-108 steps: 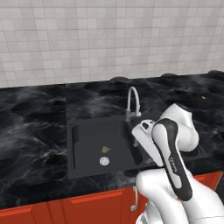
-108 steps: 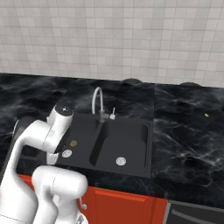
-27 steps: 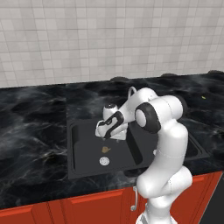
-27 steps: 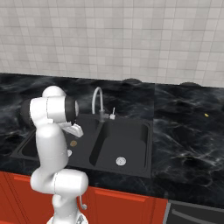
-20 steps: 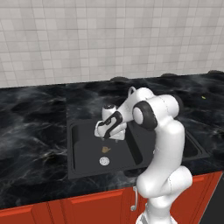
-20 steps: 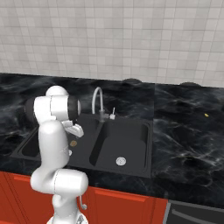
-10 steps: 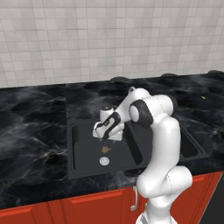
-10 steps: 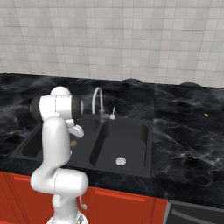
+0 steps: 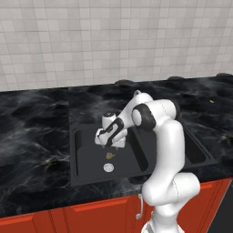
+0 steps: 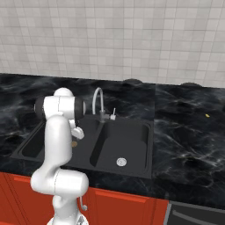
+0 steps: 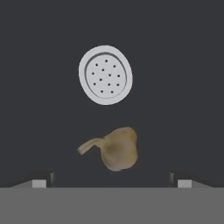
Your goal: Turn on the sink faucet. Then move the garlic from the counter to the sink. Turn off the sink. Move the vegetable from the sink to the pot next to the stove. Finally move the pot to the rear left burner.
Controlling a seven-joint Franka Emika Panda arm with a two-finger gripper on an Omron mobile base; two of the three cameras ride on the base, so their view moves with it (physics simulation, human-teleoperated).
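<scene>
The tan garlic (image 11: 118,148) lies on the floor of the sink's (image 9: 77,177) left bowl, close to the round silver drain (image 11: 105,75). My gripper (image 11: 112,180) hangs open just above it, one fingertip on each side and neither touching. From the base views the hand (image 9: 109,138) reaches down into that bowl over the garlic (image 9: 109,155). The gooseneck sink faucet (image 10: 97,100) stands at the sink's back edge on the black counter (image 10: 184,145). The pot and the stove are out of view.
The right bowl (image 10: 125,145) has its own drain (image 10: 121,162). A tiny yellow speck (image 10: 207,115) lies on the counter far right. Red cabinet fronts (image 9: 91,216) run below the counter, and a tiled wall stands behind it.
The arm has swung from a folded pose over the counter into the left bowl. Over the last second the hand has sunk slightly toward the garlic, with the jaws staying wide.
</scene>
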